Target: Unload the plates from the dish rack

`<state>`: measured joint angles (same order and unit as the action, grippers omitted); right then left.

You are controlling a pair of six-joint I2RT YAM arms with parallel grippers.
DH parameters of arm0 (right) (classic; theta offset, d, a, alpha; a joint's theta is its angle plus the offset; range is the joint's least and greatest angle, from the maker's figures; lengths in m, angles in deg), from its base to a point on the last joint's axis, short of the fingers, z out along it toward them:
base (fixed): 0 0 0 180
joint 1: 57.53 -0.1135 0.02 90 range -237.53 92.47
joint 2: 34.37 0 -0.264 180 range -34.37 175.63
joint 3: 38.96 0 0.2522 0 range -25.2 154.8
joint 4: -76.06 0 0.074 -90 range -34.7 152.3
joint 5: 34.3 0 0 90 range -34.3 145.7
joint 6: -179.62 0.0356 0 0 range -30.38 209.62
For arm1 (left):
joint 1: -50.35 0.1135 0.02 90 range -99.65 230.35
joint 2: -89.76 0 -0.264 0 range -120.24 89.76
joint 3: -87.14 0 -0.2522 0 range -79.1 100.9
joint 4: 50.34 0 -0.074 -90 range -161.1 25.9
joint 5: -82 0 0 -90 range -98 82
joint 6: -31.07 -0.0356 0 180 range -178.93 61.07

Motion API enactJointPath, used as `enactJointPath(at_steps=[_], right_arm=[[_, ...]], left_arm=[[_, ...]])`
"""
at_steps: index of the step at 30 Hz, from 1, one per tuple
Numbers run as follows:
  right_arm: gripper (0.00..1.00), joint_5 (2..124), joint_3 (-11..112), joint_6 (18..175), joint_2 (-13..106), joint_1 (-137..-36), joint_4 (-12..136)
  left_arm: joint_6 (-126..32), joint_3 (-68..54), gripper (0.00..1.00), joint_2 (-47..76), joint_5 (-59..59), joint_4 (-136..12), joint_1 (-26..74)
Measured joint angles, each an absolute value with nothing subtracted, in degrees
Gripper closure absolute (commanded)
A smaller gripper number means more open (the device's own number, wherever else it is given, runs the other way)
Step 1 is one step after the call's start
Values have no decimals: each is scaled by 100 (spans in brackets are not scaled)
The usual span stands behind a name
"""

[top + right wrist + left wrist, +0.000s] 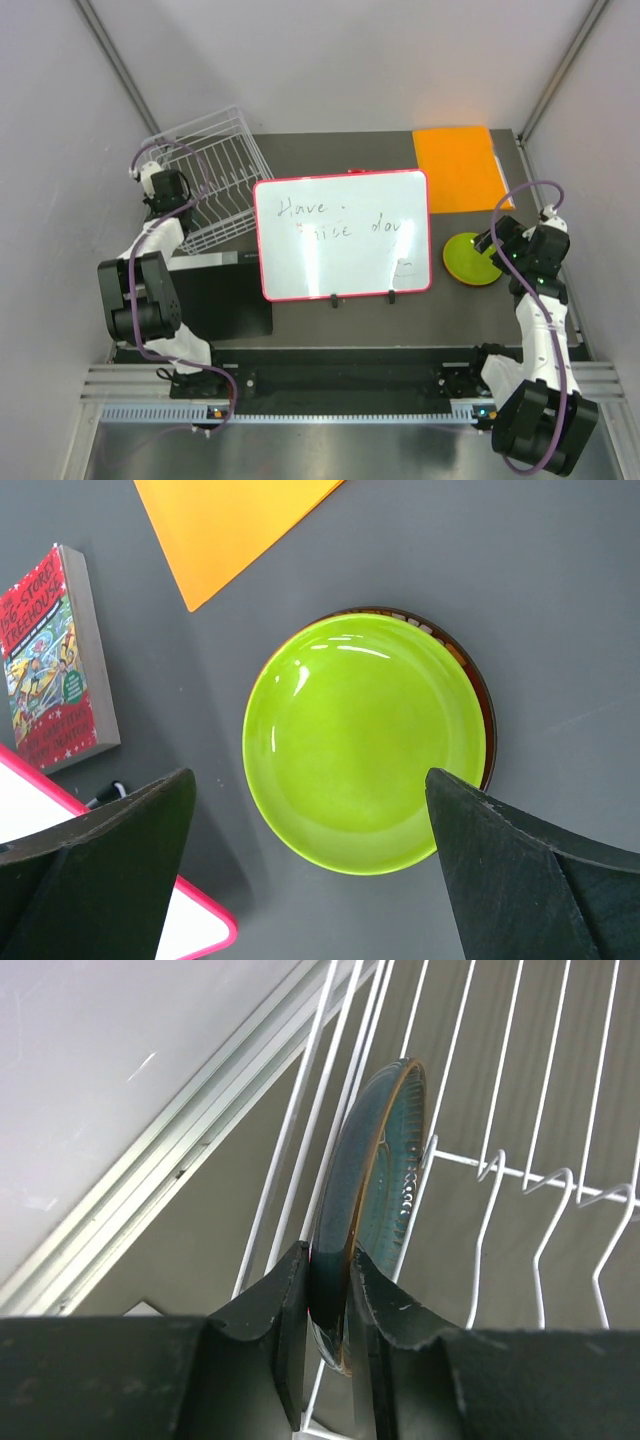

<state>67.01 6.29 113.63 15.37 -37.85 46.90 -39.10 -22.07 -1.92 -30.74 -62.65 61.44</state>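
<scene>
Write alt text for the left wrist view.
A dark teal plate stands on edge in the white wire dish rack, with the left gripper clamped on its lower rim, one of the jaws on each face. The grey table and a pale wall lie behind the wires.

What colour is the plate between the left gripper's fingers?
Dark teal plate with a brownish rim; clearest in the left wrist view.

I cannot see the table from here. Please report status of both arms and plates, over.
Left fingers shut on teal plate, upright in dish rack. Right fingers open over lime plate. Its wires close beside the plate.
</scene>
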Motion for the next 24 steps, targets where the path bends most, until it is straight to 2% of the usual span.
enactJointPath(at_steps=[5,11,24], right_arm=[[3,6703,629,11361,1537,-3785,4690],[3,6697,629,11315,1517,-3785,4655],[3,6686,639,11221,1141,-3787,4360]], left_arm=[[-4419,-1822,100,-270,-3105,-6779,5952],[-5009,-1651,100,-233,-3719,-7144,5393],[-5623,-1651,100,307,-4646,-7238,4938]])
